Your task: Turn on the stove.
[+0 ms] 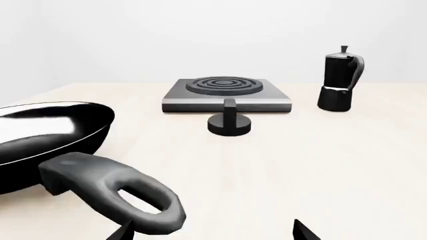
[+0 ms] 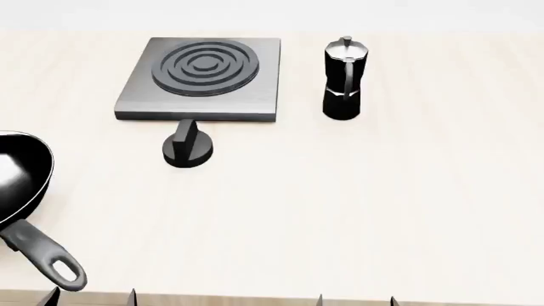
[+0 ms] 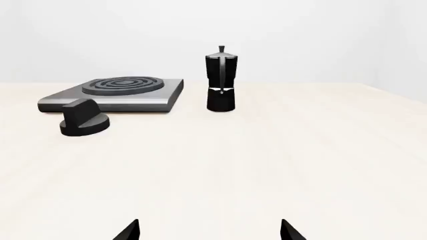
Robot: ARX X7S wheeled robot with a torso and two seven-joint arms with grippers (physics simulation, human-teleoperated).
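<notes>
Only the dark fingertips showed at the near edge in every view. The left pincer [image 2: 91, 296] sat low with its two tips spread wide, nothing between them. The right pincer [image 2: 355, 299] matched it, tips [image 3: 130, 231] well apart and empty. Both hung back, touching nothing; the arms themselves stayed out of frame.

It looked like a bare simulated kitchen counter: a pale tabletop [image 2: 357, 210] under blank white walls carried a stove [image 2: 204, 80] with its knob [image 2: 187, 148], a moka pot [image 2: 343, 78] and a frying pan [image 2: 21, 185], the pan's handle close by the left gripper.
</notes>
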